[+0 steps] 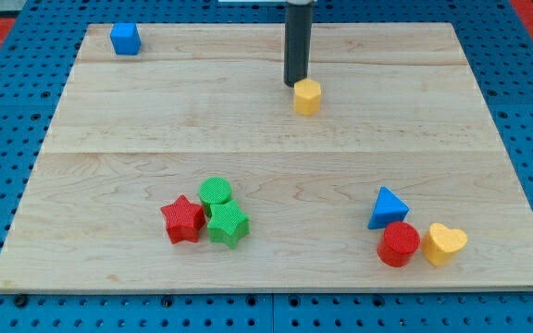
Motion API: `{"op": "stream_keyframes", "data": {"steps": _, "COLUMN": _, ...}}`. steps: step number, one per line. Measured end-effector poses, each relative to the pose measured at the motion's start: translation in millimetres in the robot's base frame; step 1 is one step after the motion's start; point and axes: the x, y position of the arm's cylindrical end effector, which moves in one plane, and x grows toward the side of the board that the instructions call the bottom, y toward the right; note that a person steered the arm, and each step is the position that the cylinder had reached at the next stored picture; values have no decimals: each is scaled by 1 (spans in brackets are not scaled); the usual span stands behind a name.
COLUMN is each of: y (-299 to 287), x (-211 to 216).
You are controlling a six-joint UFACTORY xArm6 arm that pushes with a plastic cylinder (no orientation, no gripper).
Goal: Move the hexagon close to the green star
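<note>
I count eight blocks on my counter (109,120): two blue (125,39), two yellow (307,96), two red (183,219), two green (228,224). That makes eight.

bare board between yellow hexagon (307,95), green star (229,225)

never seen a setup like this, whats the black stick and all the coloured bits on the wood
There is one picture, from a single camera looking down across a wooden board. The dark stick is the end of a robot arm; it has no pincer and holds nothing, it only pushes. My tip sits just above and left of the yellow hexagon, at the block's top edge. Other blocks: a blue cube at top left; a red star, green cylinder and green star clustered together; a blue triangle, red cylinder and yellow heart at bottom right.
</note>
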Motion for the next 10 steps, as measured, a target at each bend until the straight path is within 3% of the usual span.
{"op": "stream_keyframes", "data": {"steps": 1, "y": 14, "x": -10}}
{"op": "stream_keyframes", "data": {"steps": 2, "y": 36, "x": 10}}
{"op": "stream_keyframes", "data": {"steps": 4, "y": 21, "x": 83}}
{"op": "stream_keyframes", "data": {"steps": 6, "y": -84, "x": 127}}
{"op": "stream_keyframes", "data": {"steps": 7, "y": -91, "x": 139}}
{"op": "stream_keyframes", "data": {"steps": 8, "y": -91, "x": 99}}
{"op": "stream_keyframes", "data": {"steps": 10, "y": -106, "x": -61}}
